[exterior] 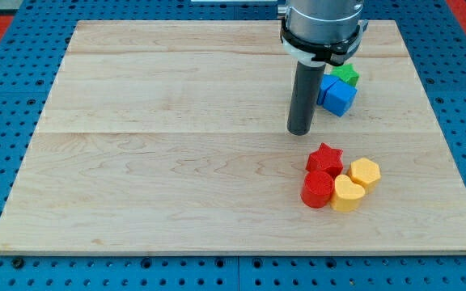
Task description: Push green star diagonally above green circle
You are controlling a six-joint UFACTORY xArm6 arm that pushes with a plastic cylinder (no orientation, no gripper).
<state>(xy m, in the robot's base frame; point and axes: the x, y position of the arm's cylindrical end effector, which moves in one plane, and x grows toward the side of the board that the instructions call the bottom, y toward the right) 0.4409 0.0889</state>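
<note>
A green star (347,74) lies near the view's top right, partly hidden behind a blue cube (341,96) that touches its lower side. My tip (300,130) rests on the board left of and slightly below the blue cube, a short gap from it, and lower left of the green star. The arm's body covers the area just left of the star. No green circle shows in this view.
A cluster sits lower right of my tip: a red star (325,158), a red circle (317,190), a yellow heart (347,196) and a yellow hexagon (365,173), all touching. The wooden board (152,121) lies on a blue pegboard.
</note>
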